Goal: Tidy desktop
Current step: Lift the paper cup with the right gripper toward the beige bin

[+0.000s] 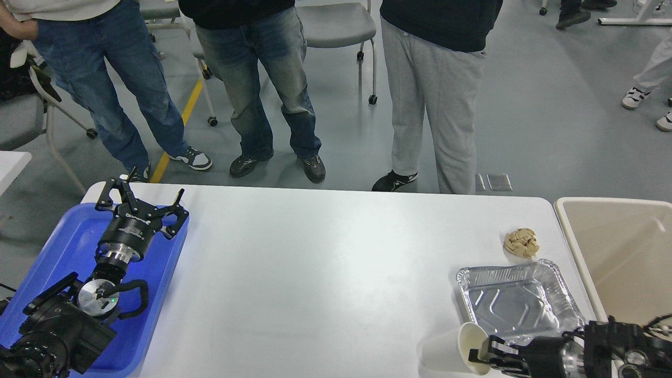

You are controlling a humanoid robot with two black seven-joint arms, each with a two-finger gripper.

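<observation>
The desktop (315,273), a large white glossy rectangular tabletop, carries near its right edge a crumpled tan paper wad (521,243) and a silver foil tray (517,302), with a tipped white paper cup (455,354) beside them. The right gripper (485,353) is the nearer, touching the cup's rim, though whether it grips I cannot tell. The left gripper (142,202) hangs spread open over the blue plastic tray (63,236) at the left edge.

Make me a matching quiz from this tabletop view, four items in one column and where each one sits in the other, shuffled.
Items:
1. paper cup
2. foil tray
3. crumpled brown paper
4. left pincer

Places:
A. above the blue tray
B. at the near edge of the desktop, tilted, its rim touched by the right pincer
C. far right of the desktop, beyond the foil tray
D. right side, beside the beige bin

Pairs: 1-B, 2-D, 3-C, 4-A
</observation>
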